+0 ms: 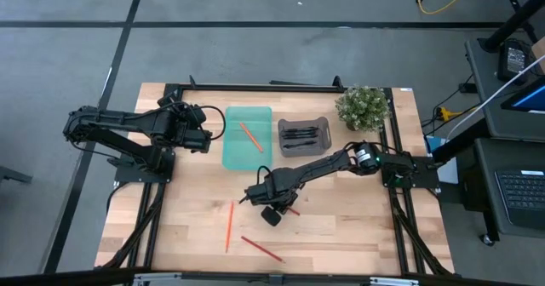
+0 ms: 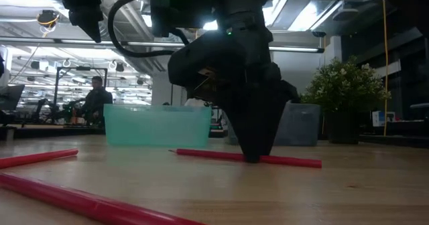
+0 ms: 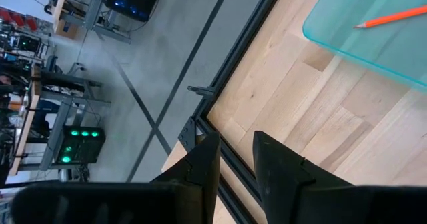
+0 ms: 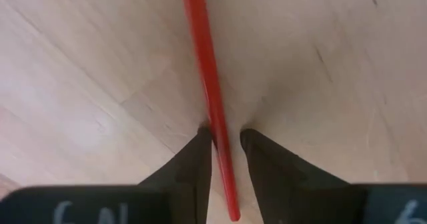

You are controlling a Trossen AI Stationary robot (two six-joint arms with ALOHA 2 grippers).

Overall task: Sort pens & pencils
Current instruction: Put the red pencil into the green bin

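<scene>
My right gripper (image 1: 272,208) points down at mid-table, its open fingers set narrowly on either side of a red pencil (image 4: 203,57) that lies flat on the wood (image 2: 288,161). My left gripper (image 1: 207,137) waits slightly open, holding nothing, by the left side of the teal tray (image 1: 247,137). That tray holds one orange pencil (image 3: 393,17). The grey tray (image 1: 304,135) to its right holds black pens (image 1: 300,134). An orange pencil (image 1: 229,226) and another red pencil (image 1: 261,248) lie on the table nearer the near edge. My right gripper straddles the red pencil's shaft from above, fingers across it, tips down at the table. One fingertip (image 4: 203,141) lies against the pencil's side (image 4: 215,132); a thin gap shows at the other fingertip (image 4: 250,144). The pencil rests flat on the wood.
A potted plant (image 1: 362,107) stands at the far right corner, to the right of the grey tray. Bare wood lies right of my right gripper and along the near edge. A person (image 2: 97,101) sits far off in the room beyond the table.
</scene>
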